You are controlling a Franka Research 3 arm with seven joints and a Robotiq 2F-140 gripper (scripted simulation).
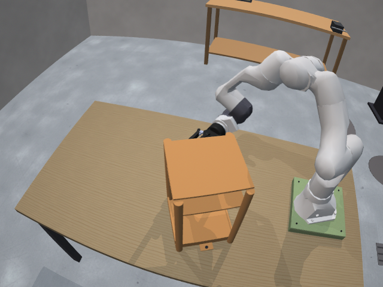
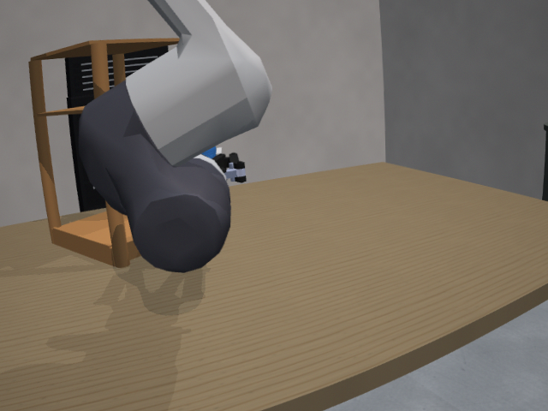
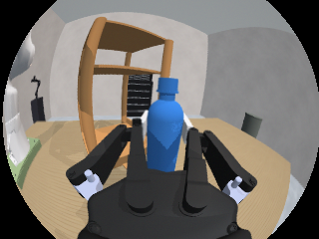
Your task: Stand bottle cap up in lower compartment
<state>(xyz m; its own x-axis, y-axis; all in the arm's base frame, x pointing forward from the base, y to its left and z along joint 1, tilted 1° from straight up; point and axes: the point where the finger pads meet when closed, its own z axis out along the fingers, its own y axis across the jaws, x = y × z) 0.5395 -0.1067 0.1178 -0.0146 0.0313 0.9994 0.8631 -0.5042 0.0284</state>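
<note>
My gripper is shut on the blue bottle, fingers on both sides of its body. In the wrist view the bottle stands cap up between the fingers, its base hidden by the gripper. In the exterior view only a sliver of the blue bottle shows behind my forearm. In the top view the shelf top hides it. The orange shelving unit stands on the table. The gripper is at the unit's far side in the top view, level with its top edge.
My dark forearm covers only the right part of the shelving unit in the exterior view. My green base plate sits at the table's right. A wooden bench stands on the floor behind. A black slatted panel shows behind the unit.
</note>
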